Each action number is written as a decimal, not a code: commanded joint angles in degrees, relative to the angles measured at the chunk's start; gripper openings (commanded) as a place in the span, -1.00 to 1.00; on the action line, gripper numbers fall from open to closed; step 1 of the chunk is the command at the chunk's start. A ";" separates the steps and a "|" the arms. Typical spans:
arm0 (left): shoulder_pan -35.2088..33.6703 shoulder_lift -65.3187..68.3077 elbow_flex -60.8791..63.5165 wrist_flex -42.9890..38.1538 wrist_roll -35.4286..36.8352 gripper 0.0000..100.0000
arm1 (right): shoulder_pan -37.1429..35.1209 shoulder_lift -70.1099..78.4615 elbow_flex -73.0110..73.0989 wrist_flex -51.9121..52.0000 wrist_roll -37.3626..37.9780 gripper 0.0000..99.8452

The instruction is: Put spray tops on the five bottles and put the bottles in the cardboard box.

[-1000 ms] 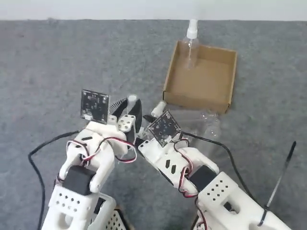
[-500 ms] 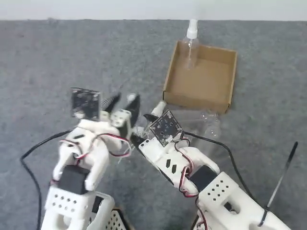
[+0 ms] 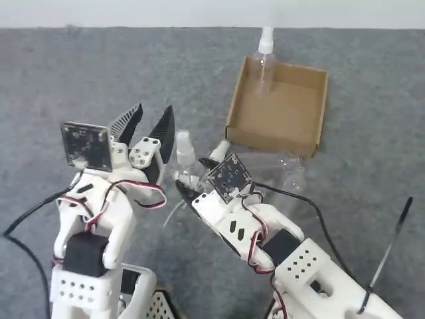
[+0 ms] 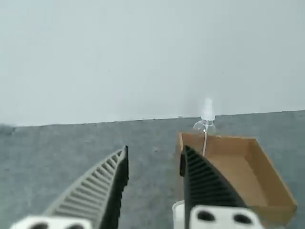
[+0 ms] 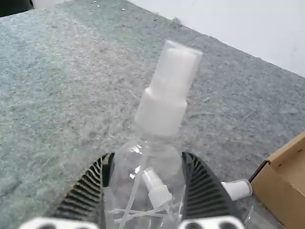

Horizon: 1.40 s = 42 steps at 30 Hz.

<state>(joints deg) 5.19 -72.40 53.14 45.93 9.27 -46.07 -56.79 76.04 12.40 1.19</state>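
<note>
Left arm [image 3: 93, 219]: at the near left of the tabletop [image 3: 73, 73], a grey, carpet-like surface.
Left jaws: part open with nothing between them. They are raised off the tabletop, just beside the held bottle and not touching it.
Right arm [image 3: 255, 229]: comes in from the near right, with its jaws low near the middle of the tabletop.
Right jaws: closed round the body of the held bottle, with a ribbed black finger [image 5: 88, 191] on either side.
Held bottle [image 3: 184, 169]: clear plastic and upright (or near enough), well apart from the box. A thin dip tube shows inside it in the right wrist view. Whether its base touches the tabletop I cannot tell.
Spray top [image 5: 167, 90]: white, seated on the held bottle's neck.
Cardboard box [image 3: 265, 139]: open and shallow, at the far right of the tabletop.
In the box: one boxed bottle [image 3: 265, 66], clear, standing upright in the far-left corner with a white top on it. The left wrist view shows it in the same corner [image 4: 206, 125].
Loose spray top [image 3: 220, 149]: white, lying on the tabletop between the right jaws and the box's near-left corner.
Lying bottle [image 3: 293, 174]: clear, on its side on the tabletop just in front of the box's near wall. Whether more than one lies there I cannot tell.
</note>
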 commanded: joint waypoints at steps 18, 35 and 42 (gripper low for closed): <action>-0.26 7.21 0.48 8.88 -3.78 -0.67 | 0.75 -2.07 -0.79 -1.19 -0.70 -0.99; -0.88 7.03 -3.82 10.90 -3.25 -0.67 | 0.84 -2.24 -0.79 -1.01 -0.62 -0.99; -0.88 7.03 2.15 4.75 0.18 -0.67 | 0.84 -2.24 -0.79 -1.10 -0.44 -0.99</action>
<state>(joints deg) 4.57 -64.22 53.67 54.64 8.13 -46.07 -56.70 76.13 12.40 1.19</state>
